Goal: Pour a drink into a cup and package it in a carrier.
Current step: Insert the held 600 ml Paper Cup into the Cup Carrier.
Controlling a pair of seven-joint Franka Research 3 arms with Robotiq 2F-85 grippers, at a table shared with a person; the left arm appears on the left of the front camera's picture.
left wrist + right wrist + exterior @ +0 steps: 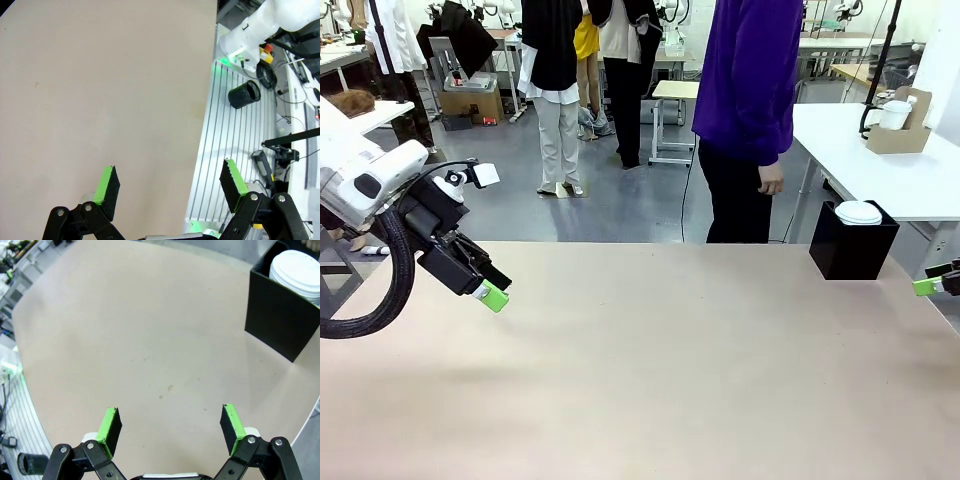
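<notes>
My left gripper (170, 187) and right gripper (171, 427) hang jaws apart, empty, over the beige tabletop (660, 370). Brown cardboard carrier (900, 128) with raised handle sits on the far white table (910, 180), well apart from both.

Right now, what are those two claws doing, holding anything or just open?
Left gripper: open, holding nothing, above the bare table.
Right gripper: open, holding nothing, also over the table.
</notes>
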